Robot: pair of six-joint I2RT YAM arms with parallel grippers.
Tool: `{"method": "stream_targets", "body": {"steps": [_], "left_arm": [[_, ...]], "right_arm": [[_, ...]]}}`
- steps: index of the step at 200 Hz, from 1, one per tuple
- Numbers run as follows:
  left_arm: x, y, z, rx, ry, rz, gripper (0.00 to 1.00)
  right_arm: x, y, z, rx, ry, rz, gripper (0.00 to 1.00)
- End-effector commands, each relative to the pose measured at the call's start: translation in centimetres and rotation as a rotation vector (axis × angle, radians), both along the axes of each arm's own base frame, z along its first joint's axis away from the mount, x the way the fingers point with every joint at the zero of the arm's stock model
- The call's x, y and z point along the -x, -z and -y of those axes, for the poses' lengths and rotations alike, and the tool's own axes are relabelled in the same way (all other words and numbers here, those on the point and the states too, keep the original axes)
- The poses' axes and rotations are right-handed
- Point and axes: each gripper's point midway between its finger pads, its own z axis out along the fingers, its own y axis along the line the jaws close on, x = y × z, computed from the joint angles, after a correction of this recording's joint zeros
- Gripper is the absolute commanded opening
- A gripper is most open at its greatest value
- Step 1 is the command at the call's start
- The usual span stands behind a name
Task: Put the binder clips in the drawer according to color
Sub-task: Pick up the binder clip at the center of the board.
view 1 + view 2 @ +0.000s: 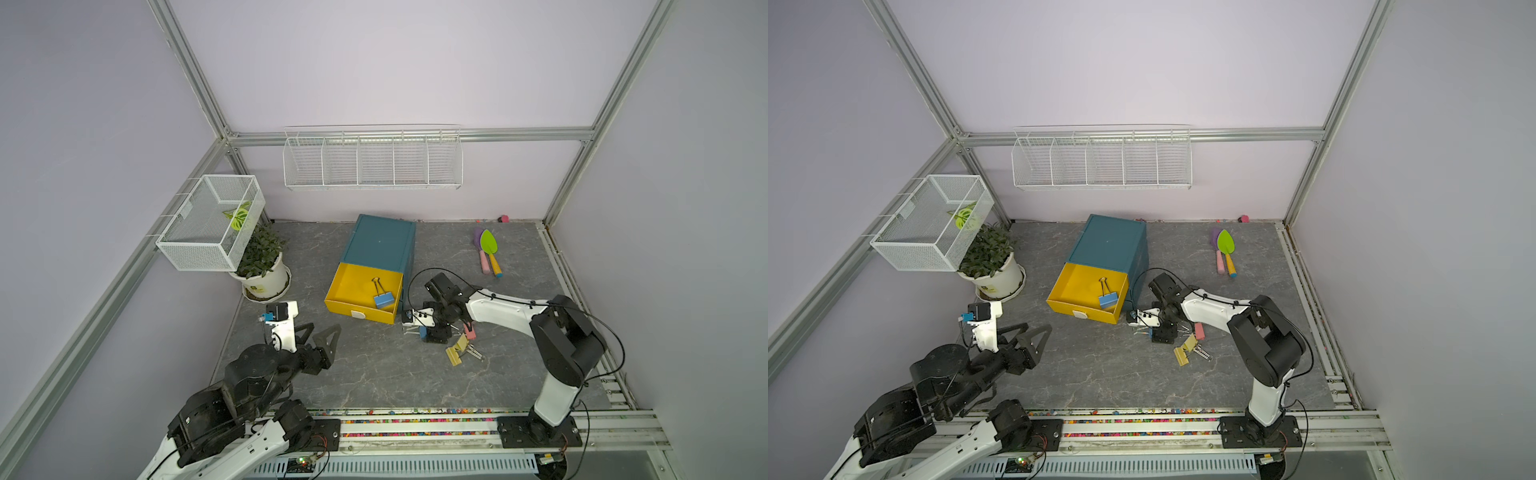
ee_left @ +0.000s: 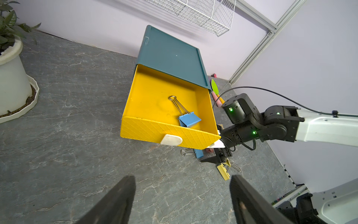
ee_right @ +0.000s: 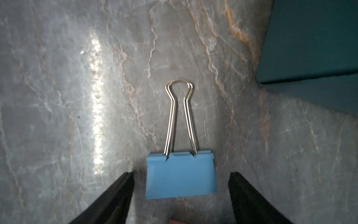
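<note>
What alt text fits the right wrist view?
A blue binder clip lies on the grey marbled table inside the open right gripper, gaps on both sides, silver handles pointing away. A dark-teal cabinet corner shows at the edge.

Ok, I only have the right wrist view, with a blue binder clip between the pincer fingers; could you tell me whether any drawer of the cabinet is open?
Observer: Yes, the yellow top drawer of the dark-teal cabinet is pulled out.
Operator: Thank you. Is anything in it?
Observer: One blue binder clip with silver wire handles lies inside, near the front corner on the right arm's side.
Operator: And what is the left pincer doing?
Observer: The left pincer is open and empty, hovering apart from the drawer's front and facing it.
</note>
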Motion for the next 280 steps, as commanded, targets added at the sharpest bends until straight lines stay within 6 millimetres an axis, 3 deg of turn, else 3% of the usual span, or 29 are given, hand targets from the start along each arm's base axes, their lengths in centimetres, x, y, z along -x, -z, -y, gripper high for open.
{"method": "stream_targets", "body": {"steps": [1,26,75,122,172,218,240,257,280], "left_arm": [[-0.1,-0.1,-0.1,0.003,-0.004,0.018,0.82],[-0.1,-0.2,-0.1,0.003,-0.002,0.018,0.82],[0.0,-0.2,-0.1,0.004,-0.002,0.02,0.82],[0.0,-0.3,-0.2,0.008,-0.005,0.022,0.82],[-0.2,0.0,-0.1,-0.002,-0.006,0.015,0.82],[-0.4,0.2,0.3,-0.019,-0.003,0.003,0.82],[-0.5,0.4,0.3,-0.024,-0.006,-0.001,0.82],[-0.6,0.5,0.4,-0.028,-0.008,-0.005,0.82],[-0.6,0.6,0.4,-0.035,-0.009,-0.01,0.82]], "right_arm": [[0.7,0.4,0.5,0.023,-0.009,-0.048,0.73],[1.0,0.7,0.7,0.036,-0.011,-0.049,0.61],[0.8,1.1,0.7,0.057,0.006,-0.038,0.54],[0.5,0.0,0.5,0.013,0.055,-0.029,0.43],[0.1,-4.6,1.9,-0.122,0.206,0.091,0.42],[-0.7,-11.3,4.1,-0.216,0.373,0.25,0.39],[0.6,-16.0,2.3,-0.354,0.341,0.261,0.36],[1.3,-18.3,0.4,-0.379,0.315,0.321,0.38],[0.4,-21.3,-2.0,-0.415,0.381,0.323,0.32]]}}
